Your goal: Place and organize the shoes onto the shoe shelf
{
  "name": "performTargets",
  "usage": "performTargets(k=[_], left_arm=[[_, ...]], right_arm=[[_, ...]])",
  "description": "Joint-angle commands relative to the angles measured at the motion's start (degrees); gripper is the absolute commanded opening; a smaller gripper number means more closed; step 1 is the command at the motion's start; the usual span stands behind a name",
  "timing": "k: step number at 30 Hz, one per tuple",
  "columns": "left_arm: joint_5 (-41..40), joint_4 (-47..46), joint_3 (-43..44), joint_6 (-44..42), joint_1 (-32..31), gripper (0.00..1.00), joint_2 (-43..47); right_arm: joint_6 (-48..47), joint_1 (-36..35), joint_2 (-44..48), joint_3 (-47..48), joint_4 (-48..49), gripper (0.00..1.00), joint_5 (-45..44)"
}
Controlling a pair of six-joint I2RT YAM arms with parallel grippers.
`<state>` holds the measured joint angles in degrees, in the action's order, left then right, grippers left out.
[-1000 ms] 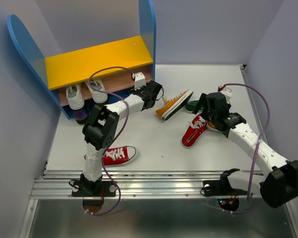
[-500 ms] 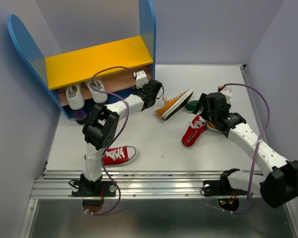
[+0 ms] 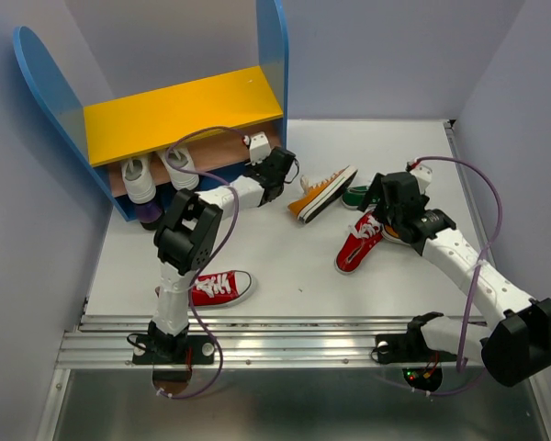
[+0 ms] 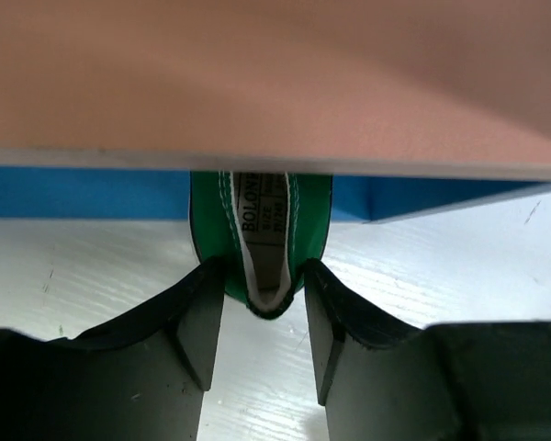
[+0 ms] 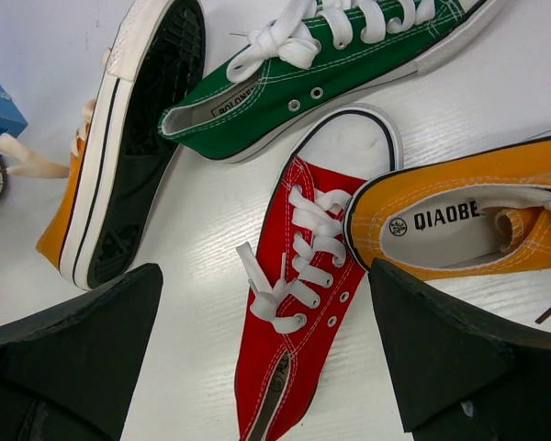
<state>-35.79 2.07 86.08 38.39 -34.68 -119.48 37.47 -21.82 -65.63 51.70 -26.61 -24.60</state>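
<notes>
Since a second ago the left gripper [image 3: 274,166] has crept slightly leftward toward the two-tier shoe shelf [image 3: 48,84] with tall blue side panels, while the right arm has stayed where it was. Nearest the arm bases, a red canvas sneaker with white laces [image 3: 219,288] lies alone beside the left arm. Farther out, the right gripper [image 5: 266,276] hovers with its fingers spread wide over a second red sneaker [image 5: 294,367]. An orange sneaker [image 5: 459,225] lies against that shoe near its toe, a green sneaker [image 5: 285,92] sits just beyond, and another orange sneaker [image 5: 92,202] is tipped on its side, black tread showing. Farther still, the left gripper's fingers [image 4: 197,322] straddle the heel of a second green sneaker [image 4: 308,230], which reaches under the brownish-pink lower board [image 4: 275,73]. On that board two white-toed shoes [image 3: 138,179] stand side by side beneath the yellow top board [image 3: 184,110].
</notes>
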Motion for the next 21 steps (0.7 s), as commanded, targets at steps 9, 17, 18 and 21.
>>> performTargets(k=[9,17,18,21], left_arm=[[-0.6,-2.8,-11.9,-1.1,-2.4,0.5,14.3],[0.4,-0.4,-17.2,-2.4,-5.6,0.51,23.8],[0.5,0.0,-18.0,-2.6,-6.0,0.51,25.3],[0.3,0.7,-19.2,-2.4,-7.7,0.51,27.5]], right_arm=[[8.0,1.8,-10.2,7.9,-0.2,0.93,2.7],[7.8,7.0,-19.4,12.7,3.7,0.9,3.0],[7.4,7.8,-20.2,13.2,4.4,0.9,2.8],[6.8,9.6,-23.8,15.3,5.2,0.89,2.8]])
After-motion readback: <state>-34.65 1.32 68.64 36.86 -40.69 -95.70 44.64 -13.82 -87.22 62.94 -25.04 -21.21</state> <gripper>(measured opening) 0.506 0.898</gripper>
